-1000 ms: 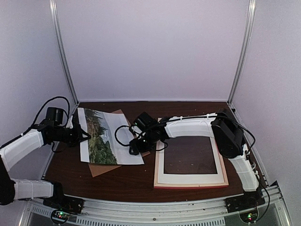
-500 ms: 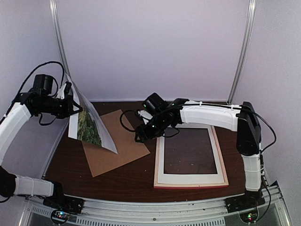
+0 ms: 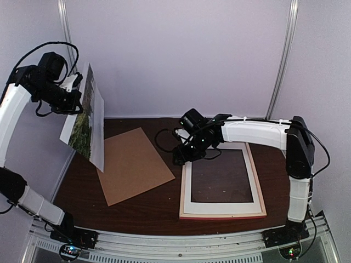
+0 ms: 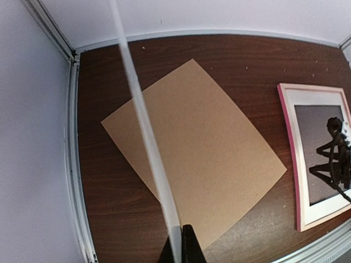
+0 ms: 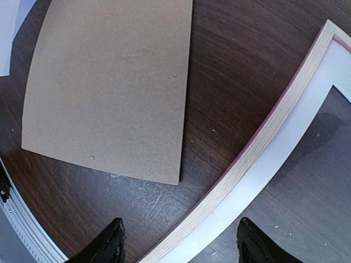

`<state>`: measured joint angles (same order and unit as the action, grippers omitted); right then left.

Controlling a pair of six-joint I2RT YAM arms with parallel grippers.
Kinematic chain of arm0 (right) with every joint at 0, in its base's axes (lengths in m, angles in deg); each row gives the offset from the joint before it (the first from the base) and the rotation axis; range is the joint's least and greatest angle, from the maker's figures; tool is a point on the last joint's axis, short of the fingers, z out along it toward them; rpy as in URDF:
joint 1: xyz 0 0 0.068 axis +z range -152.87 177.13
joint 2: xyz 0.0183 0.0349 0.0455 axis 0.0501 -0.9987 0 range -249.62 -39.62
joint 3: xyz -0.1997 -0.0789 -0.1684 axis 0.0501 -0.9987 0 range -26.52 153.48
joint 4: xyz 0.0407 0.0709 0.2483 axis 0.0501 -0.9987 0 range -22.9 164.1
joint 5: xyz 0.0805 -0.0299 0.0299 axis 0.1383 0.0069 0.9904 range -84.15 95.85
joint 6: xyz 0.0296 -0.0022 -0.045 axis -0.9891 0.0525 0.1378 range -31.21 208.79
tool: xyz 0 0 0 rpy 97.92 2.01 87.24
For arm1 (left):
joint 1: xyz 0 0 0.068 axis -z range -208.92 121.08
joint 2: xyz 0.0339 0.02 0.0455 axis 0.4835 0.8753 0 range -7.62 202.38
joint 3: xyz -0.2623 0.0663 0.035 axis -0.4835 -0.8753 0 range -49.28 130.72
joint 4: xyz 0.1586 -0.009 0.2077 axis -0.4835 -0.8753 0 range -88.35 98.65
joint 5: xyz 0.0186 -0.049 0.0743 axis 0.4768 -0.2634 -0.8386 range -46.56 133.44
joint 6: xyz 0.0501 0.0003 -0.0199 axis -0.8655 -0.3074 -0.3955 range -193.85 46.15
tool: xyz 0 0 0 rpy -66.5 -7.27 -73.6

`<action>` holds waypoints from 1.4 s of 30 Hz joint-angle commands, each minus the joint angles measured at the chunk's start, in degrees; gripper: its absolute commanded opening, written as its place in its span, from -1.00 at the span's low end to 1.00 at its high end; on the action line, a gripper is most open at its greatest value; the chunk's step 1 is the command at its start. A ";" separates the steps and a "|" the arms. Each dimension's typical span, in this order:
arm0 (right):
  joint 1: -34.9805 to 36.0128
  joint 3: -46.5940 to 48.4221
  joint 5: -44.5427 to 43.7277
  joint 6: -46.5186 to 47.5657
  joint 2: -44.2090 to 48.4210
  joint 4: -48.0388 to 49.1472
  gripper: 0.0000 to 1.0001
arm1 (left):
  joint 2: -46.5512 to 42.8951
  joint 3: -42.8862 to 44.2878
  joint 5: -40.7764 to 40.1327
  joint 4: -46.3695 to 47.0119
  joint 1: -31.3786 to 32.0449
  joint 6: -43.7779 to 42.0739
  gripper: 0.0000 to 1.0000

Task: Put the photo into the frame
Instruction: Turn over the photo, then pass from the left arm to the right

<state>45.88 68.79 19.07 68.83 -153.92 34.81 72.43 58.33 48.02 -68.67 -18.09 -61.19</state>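
Over table [image 3: 148, 211]: photo [image 3: 86, 118] in left claw [image 3: 77, 103]

The top external camera sits above and behind the arm bases [image 3: 74, 238]. It faces forward and down, so we see the whole worktop [image 3: 148, 208] up to the back wall [image 3: 175, 60]. The left wrist camera is high over the worktop's left side and looks steeply down past the left pincer [image 4: 176, 247], with the photo [image 4: 145, 120] edge-on across its view. The right wrist camera hangs close to the worktop, looking down between the fingers of the right pincer [image 5: 181, 244]. In all three views we find the backing board [image 3: 134, 164] and the frame [image 3: 222, 216].
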 commanded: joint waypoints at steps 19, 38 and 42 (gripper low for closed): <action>-10.88 -17.02 8.70 -11.73 19.65 11.32 0.63 | 28.57 -8.59 10.28 24.75 30.18 12.62 -1.00; -12.71 -25.45 9.96 -24.31 14.81 26.46 0.73 | 36.60 -19.01 13.65 52.85 40.94 29.62 -0.90; -13.23 -25.54 10.41 -25.12 13.14 27.07 0.71 | 36.85 -19.72 13.77 54.60 41.50 30.75 -0.82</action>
<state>33.34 43.19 28.68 45.42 -139.04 59.38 108.36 39.80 61.13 -19.75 23.00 -32.82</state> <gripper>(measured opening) 0.861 0.070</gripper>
